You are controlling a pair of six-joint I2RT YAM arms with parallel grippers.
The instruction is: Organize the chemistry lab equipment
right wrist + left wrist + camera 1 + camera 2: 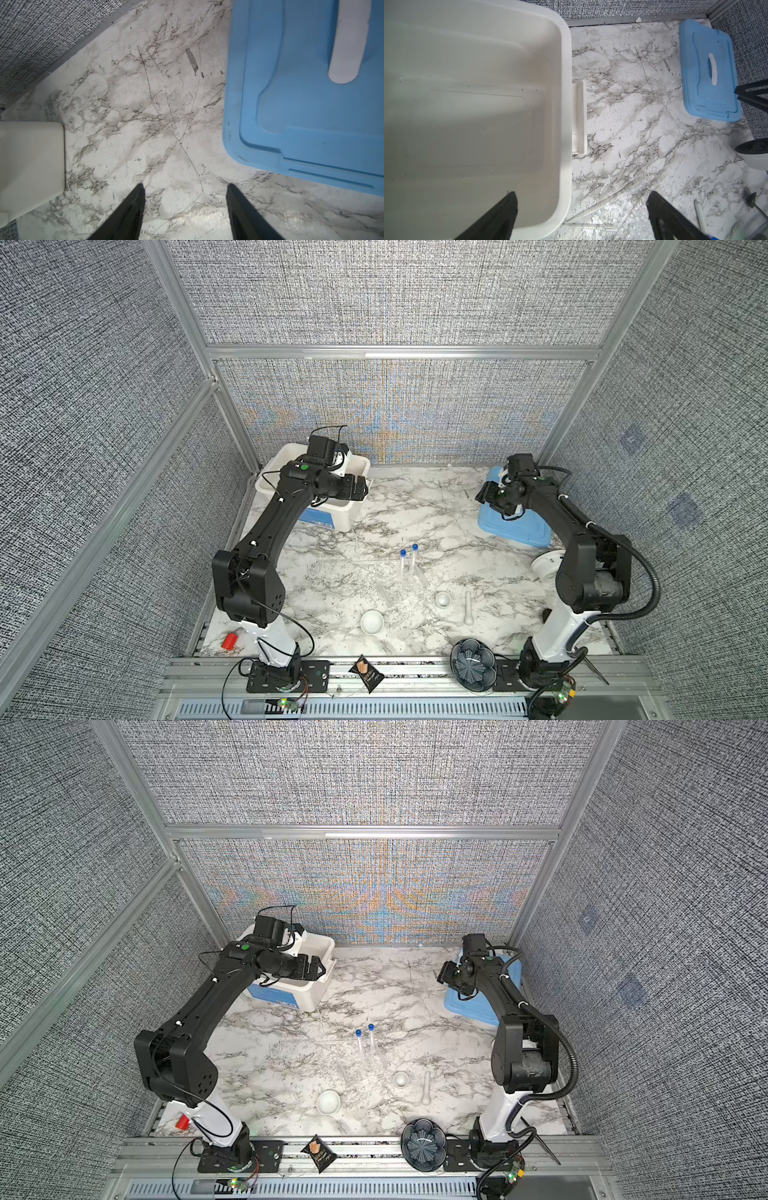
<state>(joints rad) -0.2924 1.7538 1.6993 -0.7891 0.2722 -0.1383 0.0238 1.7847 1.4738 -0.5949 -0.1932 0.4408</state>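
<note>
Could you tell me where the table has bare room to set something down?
Bare marble lies at the back, between the white bin and the blue lid. The centre-front is crowded: blue-capped tubes, a larger white dish, a smaller white dish, the pestle.

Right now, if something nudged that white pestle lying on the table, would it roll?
The white pestle lies flat on the marble table and looks round, so a sideways push would probably roll it. Its smooth white surface may be slippery to pinch. It looks rigid and could chip if dropped.
</note>
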